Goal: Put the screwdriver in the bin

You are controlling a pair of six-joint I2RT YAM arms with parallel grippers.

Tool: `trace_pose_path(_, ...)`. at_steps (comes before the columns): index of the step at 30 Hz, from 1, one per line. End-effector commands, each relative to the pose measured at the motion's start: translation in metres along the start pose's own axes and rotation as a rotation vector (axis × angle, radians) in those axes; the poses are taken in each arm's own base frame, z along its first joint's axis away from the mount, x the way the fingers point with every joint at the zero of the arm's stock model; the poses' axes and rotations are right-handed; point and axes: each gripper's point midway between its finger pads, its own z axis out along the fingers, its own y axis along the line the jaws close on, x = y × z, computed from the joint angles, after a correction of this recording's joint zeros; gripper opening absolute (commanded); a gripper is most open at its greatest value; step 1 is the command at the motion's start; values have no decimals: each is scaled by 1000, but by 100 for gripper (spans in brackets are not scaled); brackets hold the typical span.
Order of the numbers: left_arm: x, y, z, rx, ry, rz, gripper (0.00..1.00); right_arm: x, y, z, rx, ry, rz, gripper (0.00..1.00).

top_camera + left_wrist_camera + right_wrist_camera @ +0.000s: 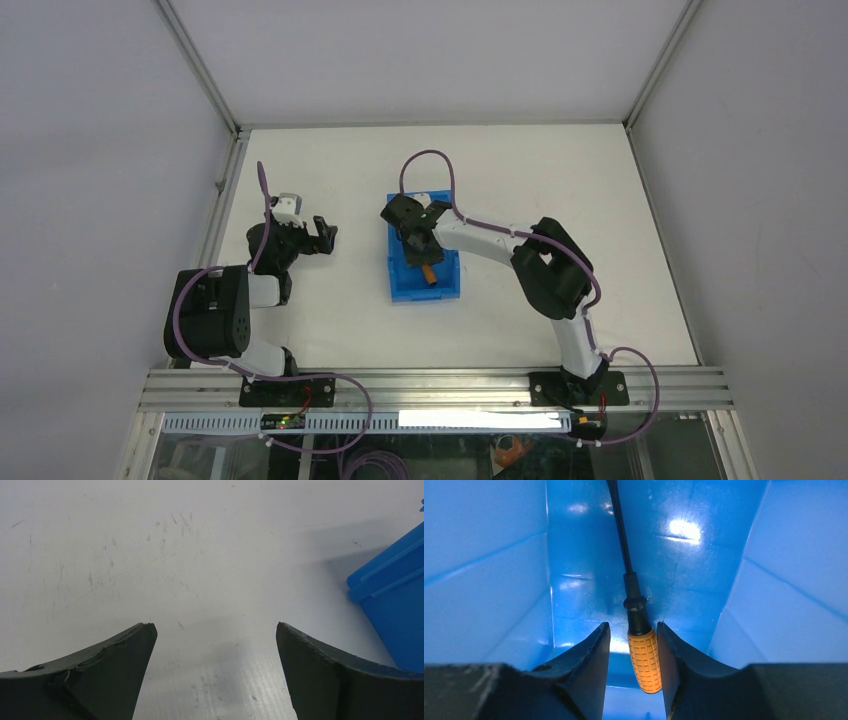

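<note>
The screwdriver [644,660], with an orange ribbed handle and a thin black shaft, lies inside the blue bin [484,580]. My right gripper [633,626] is lowered into the bin with its jaws parted around the handle. The right finger rests against the handle, and a gap shows between the handle and the left finger. From above, the orange handle [429,272] shows just below the right gripper [420,252], within the bin [445,290]. My left gripper [325,235] stands open and empty over bare table, left of the bin [395,595].
The white table [560,180] is walled by grey panels with metal frame posts at the back corners. A metal rail [430,385] runs along the near edge with both arm bases on it. Purple cables loop over each arm.
</note>
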Motion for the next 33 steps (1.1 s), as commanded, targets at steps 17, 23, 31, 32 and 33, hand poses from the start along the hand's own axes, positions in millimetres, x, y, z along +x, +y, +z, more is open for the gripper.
trace_pose_path(17,-18,-6,3,31,-71,25,99,-75,-33,-200,-203,-513,-52,100)
trace_pose_path(23,-18,-6,3,31,-72,25,99,-72,-99,-216,-146,-627,-8,100)
trace_pose_path(31,-18,-6,3,31,-72,26,99,-39,-219,-180,31,-585,250,100)
trace_pose_path(32,-18,-7,3,32,-71,25,99,-33,-223,-177,28,-599,251,99)
trace_pose_path(33,-19,-6,3,31,-72,26,99,-26,-224,-168,30,-600,245,100)
